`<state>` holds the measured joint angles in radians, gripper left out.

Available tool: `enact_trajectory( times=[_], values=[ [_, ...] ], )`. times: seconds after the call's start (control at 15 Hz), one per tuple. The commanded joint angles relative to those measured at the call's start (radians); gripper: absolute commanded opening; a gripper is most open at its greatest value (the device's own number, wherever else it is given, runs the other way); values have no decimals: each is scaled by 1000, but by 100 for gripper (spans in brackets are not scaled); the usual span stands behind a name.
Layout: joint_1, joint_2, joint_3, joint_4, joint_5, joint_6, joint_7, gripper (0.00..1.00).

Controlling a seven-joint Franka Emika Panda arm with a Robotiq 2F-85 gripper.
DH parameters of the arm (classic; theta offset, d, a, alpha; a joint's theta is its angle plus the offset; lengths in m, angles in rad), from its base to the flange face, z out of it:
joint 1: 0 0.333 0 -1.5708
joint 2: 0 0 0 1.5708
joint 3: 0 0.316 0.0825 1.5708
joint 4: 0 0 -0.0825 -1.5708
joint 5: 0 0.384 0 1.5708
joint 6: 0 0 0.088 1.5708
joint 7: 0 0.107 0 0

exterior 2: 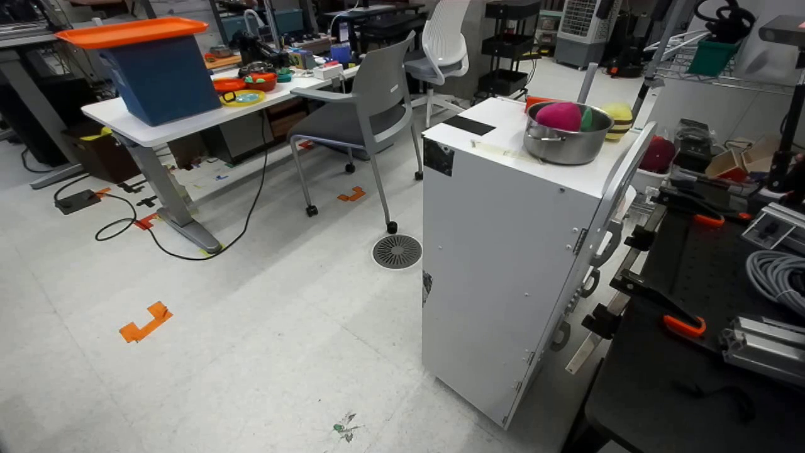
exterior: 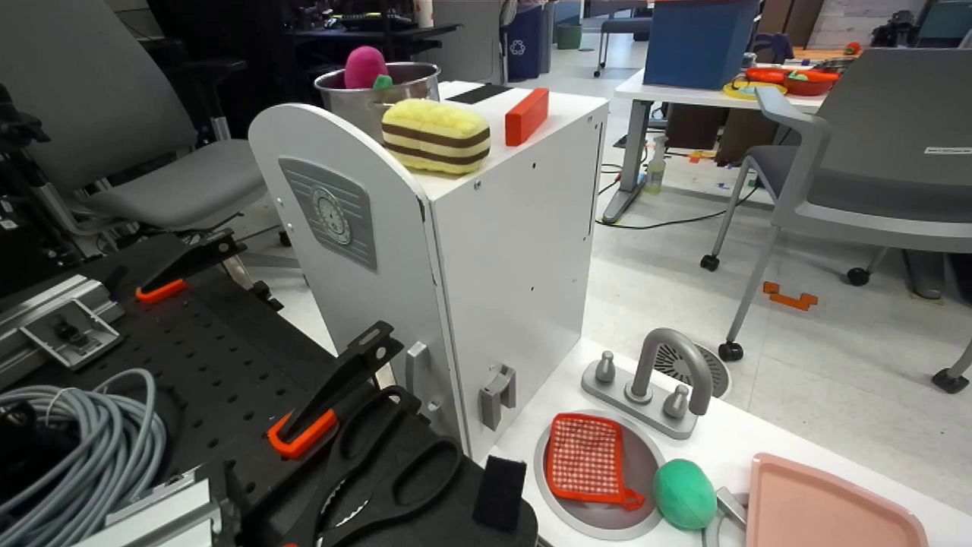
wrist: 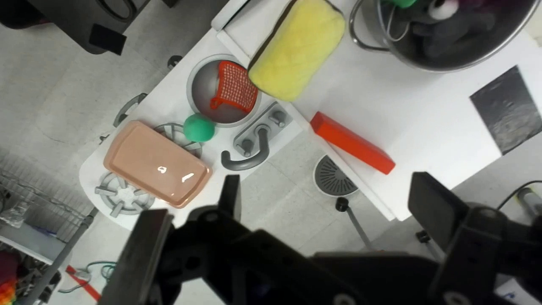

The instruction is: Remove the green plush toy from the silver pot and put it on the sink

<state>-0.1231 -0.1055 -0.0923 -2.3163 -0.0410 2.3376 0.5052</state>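
Green round plush toy (wrist: 199, 128): at the rim of the round grey sink (wrist: 204, 90)
Silver metal pot (exterior 2: 560, 148): holding a rounded magenta object (exterior 2: 558, 116)
Black hand (wrist: 324, 201): fingers spread wide apart

green toy (wrist: 199, 127) beside sink (wrist: 204, 91), silver pot (exterior 2: 563, 146) upright

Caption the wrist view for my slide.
Green plush toy at the rim of the sink, a red checked potholder in its basin; silver pot on the white cabinet.
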Motion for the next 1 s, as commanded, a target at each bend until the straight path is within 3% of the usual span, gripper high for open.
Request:
enact_trajectory(
  times=[0.0,0.6,0.67,0.93],
  values=[
    [32,-89,24,-33,71,-4,-106,100],
    [107,-263,66,-73,166,-75,-300,100],
    [85,-213,71,-47,139,-56,-253,100],
    [95,-247,76,-65,144,-67,-278,100]
  ],
)
